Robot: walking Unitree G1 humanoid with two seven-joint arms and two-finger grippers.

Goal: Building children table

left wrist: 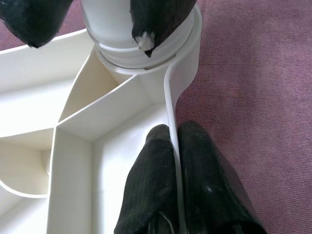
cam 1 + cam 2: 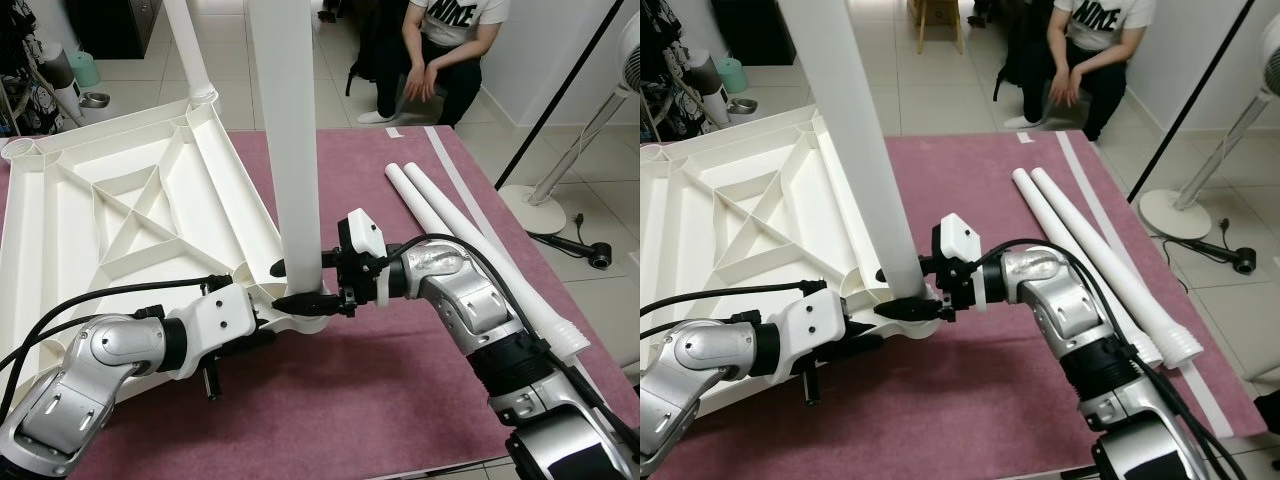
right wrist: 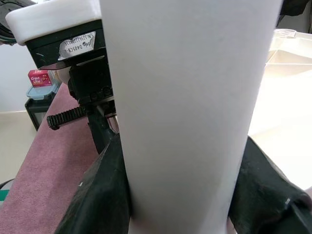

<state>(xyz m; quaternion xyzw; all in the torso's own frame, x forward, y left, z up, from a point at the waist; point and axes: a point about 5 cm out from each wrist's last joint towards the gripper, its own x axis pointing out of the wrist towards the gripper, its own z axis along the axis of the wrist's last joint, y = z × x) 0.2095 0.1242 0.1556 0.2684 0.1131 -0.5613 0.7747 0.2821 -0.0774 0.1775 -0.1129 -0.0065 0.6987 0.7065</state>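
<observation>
Right hand [image 2: 308, 284] grips the upright white leg [image 2: 295, 150] low at its corner socket; its long axis stands vertical. Left hand [image 1: 175, 161] pinches the tabletop [image 2: 100, 200] rim just left.

Silver arms with white wrist housings, black cables, and black-fingered right claw [image 2: 300, 283] and left claw [image 1: 175, 161]

Pale floor tiles [image 2: 340, 105] surround a maroon-covered table [image 2: 400, 400]; a white standing fan [image 2: 560, 170] and a crouching person [image 2: 440, 60] lie beyond it.
</observation>
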